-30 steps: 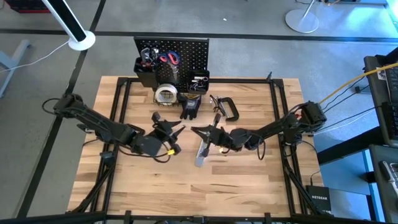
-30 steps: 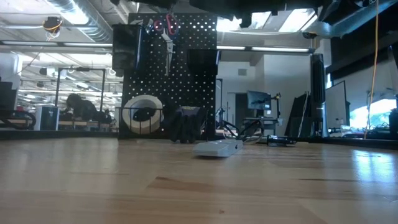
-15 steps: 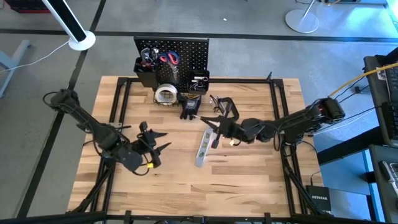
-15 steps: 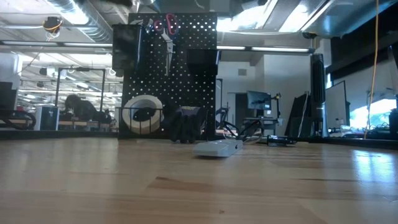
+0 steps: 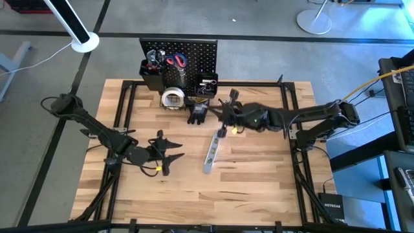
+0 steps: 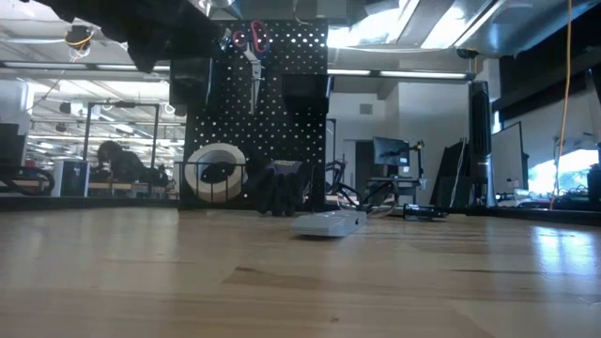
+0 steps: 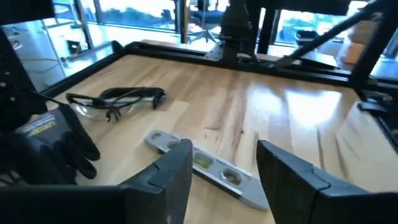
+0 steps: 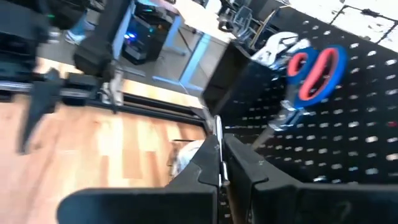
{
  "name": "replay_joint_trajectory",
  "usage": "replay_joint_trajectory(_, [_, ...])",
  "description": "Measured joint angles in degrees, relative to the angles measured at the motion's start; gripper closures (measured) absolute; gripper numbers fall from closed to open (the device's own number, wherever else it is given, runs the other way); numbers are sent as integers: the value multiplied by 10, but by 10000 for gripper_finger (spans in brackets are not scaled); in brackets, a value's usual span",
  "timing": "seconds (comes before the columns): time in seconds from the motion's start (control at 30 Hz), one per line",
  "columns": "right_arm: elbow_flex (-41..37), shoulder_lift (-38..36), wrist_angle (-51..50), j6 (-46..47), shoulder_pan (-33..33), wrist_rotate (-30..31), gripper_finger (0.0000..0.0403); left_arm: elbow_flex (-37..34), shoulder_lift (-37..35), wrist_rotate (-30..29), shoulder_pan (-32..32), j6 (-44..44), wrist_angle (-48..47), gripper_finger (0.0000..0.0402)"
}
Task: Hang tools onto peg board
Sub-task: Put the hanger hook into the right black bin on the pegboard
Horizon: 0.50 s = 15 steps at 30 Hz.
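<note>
The black peg board (image 5: 187, 55) stands upright at the table's far edge. Red-and-blue scissors (image 8: 314, 68) hang on it between black bins, and pliers stand in the left bin. The pale tape roll (image 5: 172, 98) and black gloves (image 5: 198, 111) lie at its foot. Clear glasses (image 7: 118, 99) lie beside the gloves. The silver level bar (image 5: 212, 152) lies flat mid-table. My right gripper (image 5: 221, 110) is by the gloves, pointing at the board, shut on a thin silvery rod (image 8: 217, 127). My left gripper (image 5: 169, 153) is open and empty, left of the level. The C-clamp is hidden under my right arm. My right gripper pinches a thin silvery rod (image 8: 218, 146) between its two fingers. The rod lies along the fingers and sticks out a little past their tips toward the peg board. What the rod belongs to, the fingers hide.
Black frame rails (image 5: 126, 123) run along the table's left and right sides. A wire basket (image 5: 207, 84) hangs low on the board. Bare wood lies in the near half of the table (image 5: 213, 194). A white lamp base (image 5: 85, 44) stands on the floor beyond the table.
My right gripper has gone from beside the level toward the table's far edge and the peg board. My left gripper has drawn back from the table's middle toward its left and near edges. The level bar has stayed where it was.
</note>
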Motion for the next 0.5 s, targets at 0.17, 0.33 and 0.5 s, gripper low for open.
replay_joint_trajectory(0.17, [26, 0, -22, -12, -55, -37, 396, 0, 0, -12, 7, 25, 0, 249])
replay_joint_trajectory(0.33, [27, 10, -11, -11, -116, -63, 393, 0, 0, -13, 9, 14, -10, 254])
replay_joint_trajectory(0.5, [27, 41, -10, -5, -175, -74, 391, 0, 0, -13, 9, 14, -11, 254])
